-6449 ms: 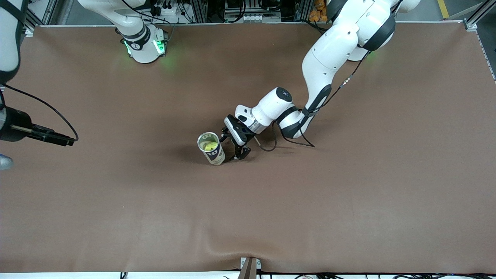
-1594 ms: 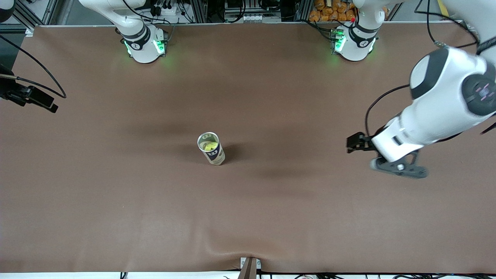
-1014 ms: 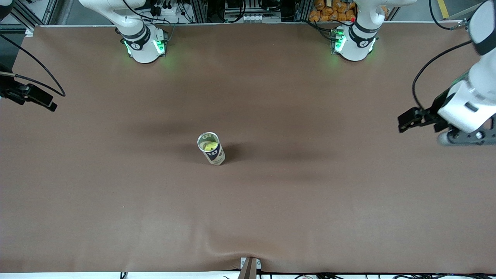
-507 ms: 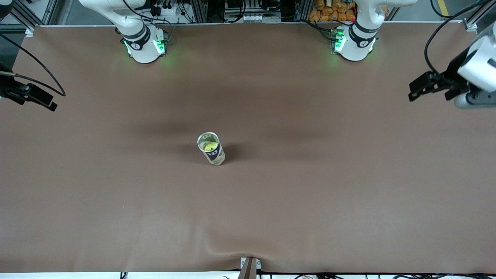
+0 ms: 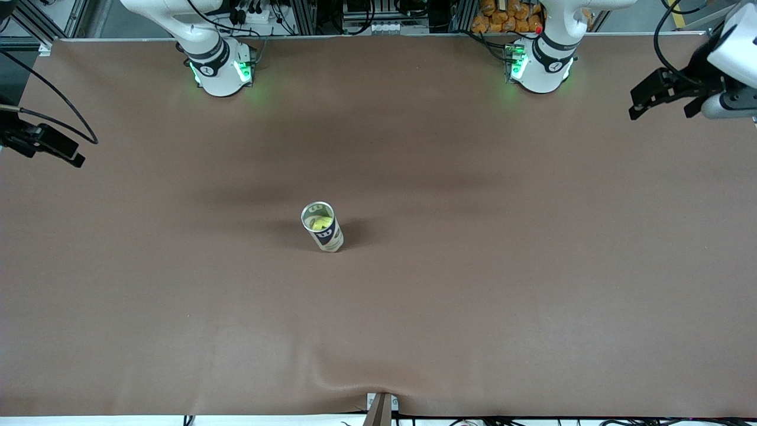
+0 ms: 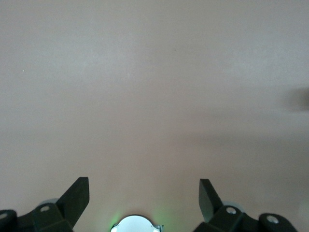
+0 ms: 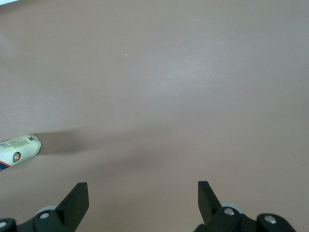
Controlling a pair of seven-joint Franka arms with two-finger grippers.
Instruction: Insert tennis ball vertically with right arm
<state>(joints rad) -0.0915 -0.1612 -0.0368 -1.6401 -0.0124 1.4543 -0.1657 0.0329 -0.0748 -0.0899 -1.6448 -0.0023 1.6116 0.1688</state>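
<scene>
A tennis ball can (image 5: 329, 238) stands upright in the middle of the brown table, its mouth open upward. The yellow-green tennis ball (image 5: 321, 223) sits inside it. My right gripper (image 5: 65, 154) hangs open and holds nothing, over the table edge at the right arm's end, well apart from the can. In the right wrist view its gripper (image 7: 143, 198) shows bare mat between the fingers, with the can (image 7: 19, 151) far off at the picture's edge. My left gripper (image 5: 659, 106) is open with nothing in it, over the corner at the left arm's end; in the left wrist view the gripper (image 6: 144, 198) frames mat and the left arm's base.
Both arm bases, the right (image 5: 220, 70) and the left (image 5: 539, 64), glow green along the table edge farthest from the front camera. The left base (image 6: 135, 224) shows between the left gripper's fingers. A bracket (image 5: 381, 408) sticks up at the table's nearest edge.
My left arm has swung away from the can toward the corner at its own end of the table, still open. The right gripper has moved a little and risen slightly, and the can has stayed put.
</scene>
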